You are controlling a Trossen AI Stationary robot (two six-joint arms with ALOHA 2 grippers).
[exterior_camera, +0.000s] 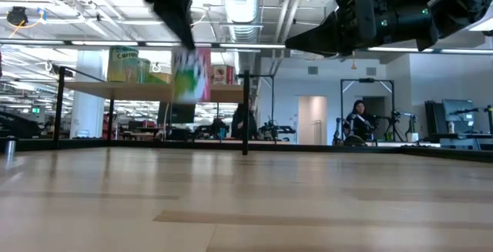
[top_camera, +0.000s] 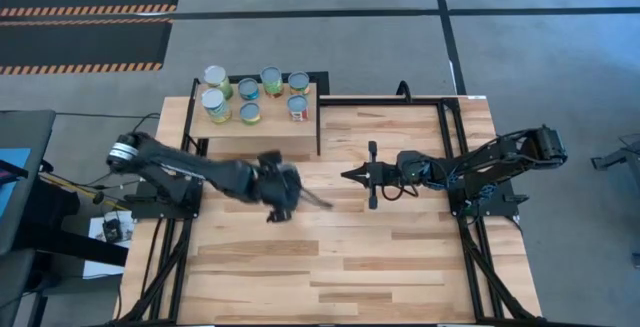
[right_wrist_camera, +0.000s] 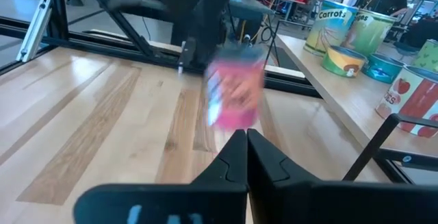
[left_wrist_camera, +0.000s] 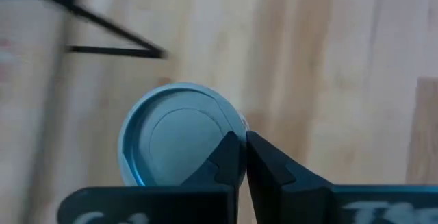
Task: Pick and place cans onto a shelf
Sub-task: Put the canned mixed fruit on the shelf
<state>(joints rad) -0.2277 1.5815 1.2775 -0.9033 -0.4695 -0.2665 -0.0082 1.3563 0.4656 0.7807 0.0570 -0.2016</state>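
Observation:
A can with a pink and green label (exterior_camera: pixel 192 75) hangs in the air over the middle of the table, under my left gripper (top_camera: pixel 282 195). Its silvery-blue round top (left_wrist_camera: pixel 174 142) shows in the left wrist view, and the can also shows in the right wrist view (right_wrist_camera: pixel 236 94). My right gripper (top_camera: pixel 347 175) is shut and empty, held above the table just right of the can and pointing at it. Several cans (top_camera: pixel 250 97) stand upright on the pale plywood shelf (top_camera: pixel 275 125) at the far left. My left gripper comes at the can from above, pointing down, its fingers (left_wrist_camera: pixel 229 152) almost together at the edge of the can's top rim (left_wrist_camera: pixel 236 122). The fingers themselves hide the exact place of contact. The can hangs below them, lifted clear of the table.
The shelf stands on thin black legs (exterior_camera: pixel 245 113) with open space beneath. Black frame rails (top_camera: pixel 445 157) run along the table's right and left sides. Bare planked tabletop (top_camera: pixel 350 267) lies toward the near edge. A person (exterior_camera: pixel 358 121) sits far off in the room behind.

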